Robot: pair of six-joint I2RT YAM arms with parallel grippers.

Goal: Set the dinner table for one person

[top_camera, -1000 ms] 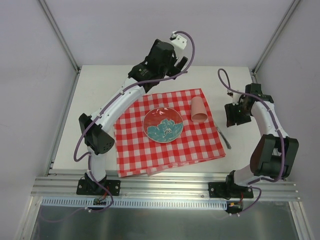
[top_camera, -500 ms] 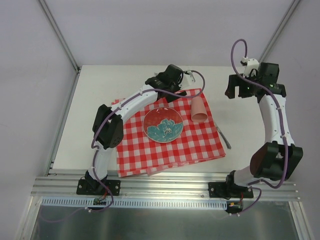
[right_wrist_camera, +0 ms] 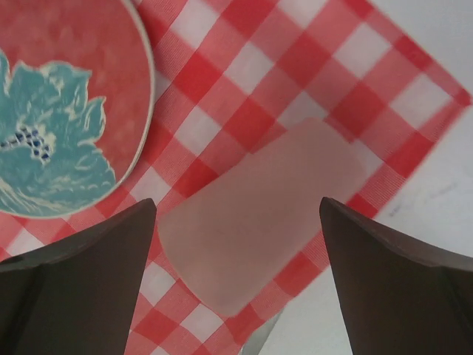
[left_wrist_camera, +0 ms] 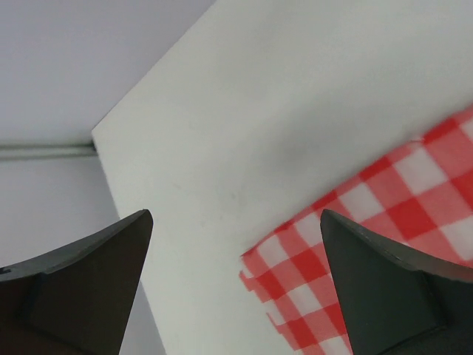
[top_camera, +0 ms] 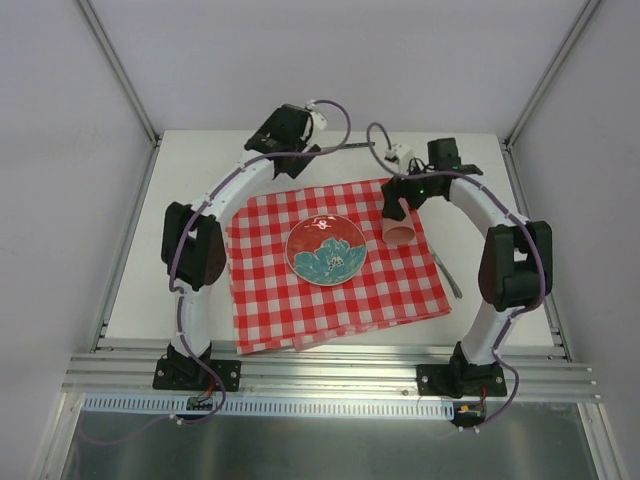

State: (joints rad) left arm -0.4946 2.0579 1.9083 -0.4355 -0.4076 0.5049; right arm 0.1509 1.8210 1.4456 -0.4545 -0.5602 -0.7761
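A red-and-white checked cloth is spread on the worktop. A round red plate with a teal flower sits near the cloth's middle. A pale pink frosted cup lies on its side at the cloth's far right corner. A slim metal utensil, perhaps a fork, lies just off the cloth's right edge.

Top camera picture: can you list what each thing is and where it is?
dinner table: off-white, holds everything
cloth: red-and-white checked, spread on table
plate: red with blue flower, middle of cloth
cup: pink, lying on its side, cloth's far right corner
utensil: metal, on table beside cloth's right edge
left gripper: open, over table by cloth corner
right gripper: open, above cup
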